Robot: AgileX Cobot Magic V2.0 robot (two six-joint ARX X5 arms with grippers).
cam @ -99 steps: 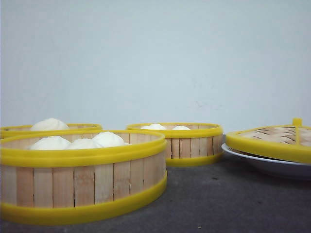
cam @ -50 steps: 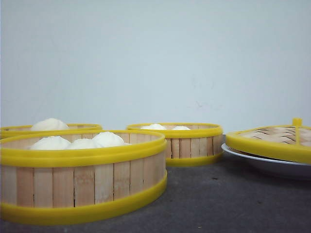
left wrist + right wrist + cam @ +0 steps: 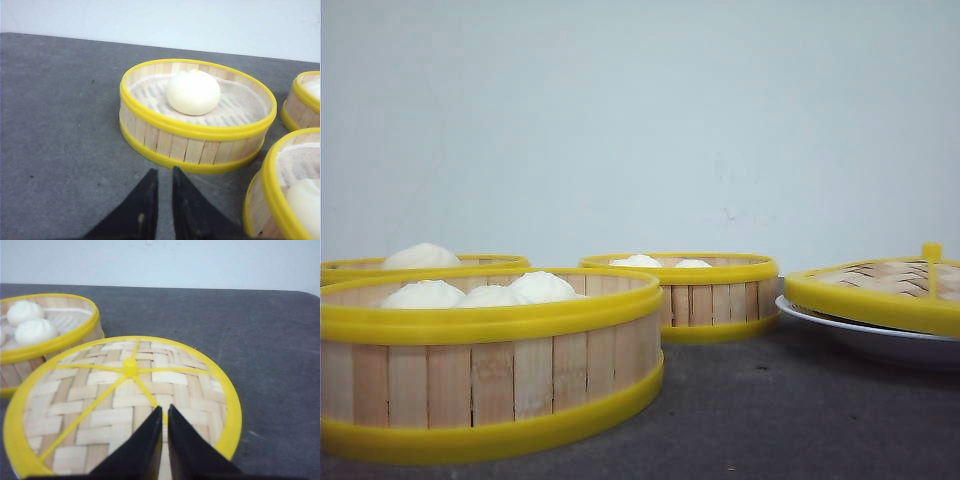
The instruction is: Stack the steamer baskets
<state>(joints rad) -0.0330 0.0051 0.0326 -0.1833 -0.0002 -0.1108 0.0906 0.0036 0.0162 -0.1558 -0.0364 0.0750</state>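
Left wrist view: my left gripper (image 3: 162, 200), clenched empty, nears the one-bun basket (image 3: 196, 116); light, stiff—I'd pinch its rim.

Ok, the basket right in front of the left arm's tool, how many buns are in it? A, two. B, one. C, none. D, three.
B: the left wrist view shows a single white bun lying in that steamer basket, just beyond the left tool.

front view | no visible change | steamer baskets (image 3: 490, 350) unmoved
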